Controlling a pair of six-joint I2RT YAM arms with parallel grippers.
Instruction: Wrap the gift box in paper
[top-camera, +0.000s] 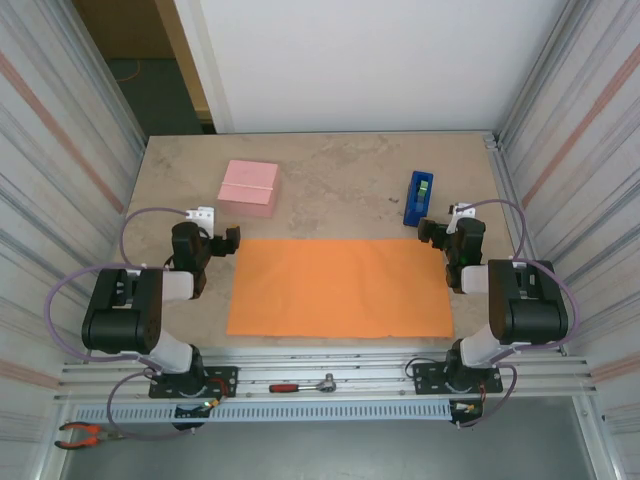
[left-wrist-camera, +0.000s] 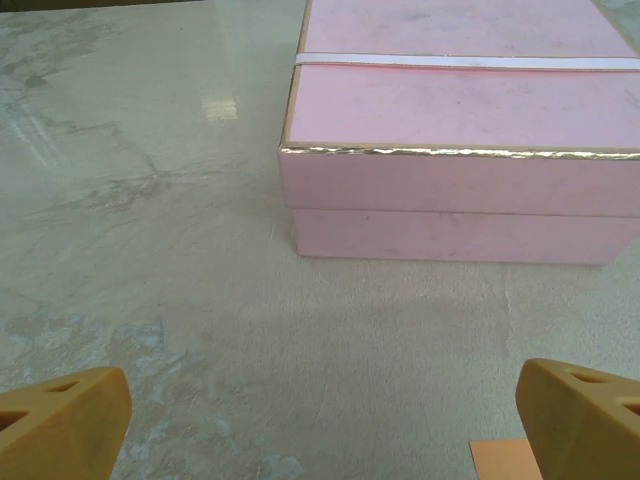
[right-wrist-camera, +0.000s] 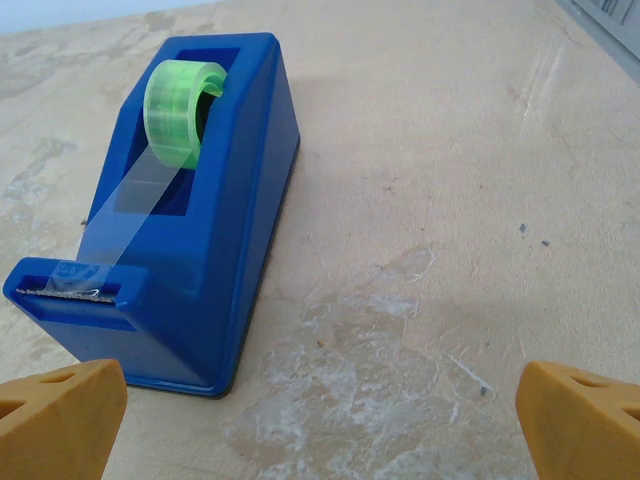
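The left gripper (top-camera: 230, 240) stands wide open and empty near the gift box (top-camera: 248, 183) at far left, the right gripper (top-camera: 430, 233) likewise by the tape dispenser (top-camera: 419, 197), the paper (top-camera: 340, 287) flat between them.

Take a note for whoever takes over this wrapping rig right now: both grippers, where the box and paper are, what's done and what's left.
Left gripper: jaws open, holding nothing, facing the gift box.
Right gripper: jaws open, holding nothing, facing the tape dispenser.
Paper: flat on the table between the arms.
Gift box: on the table beyond the paper's far left corner, not touching it, lid on.
Done: paper spread out, not yet folded.
Left: set the box on the paper, fold the paper around it, probably tape it shut.
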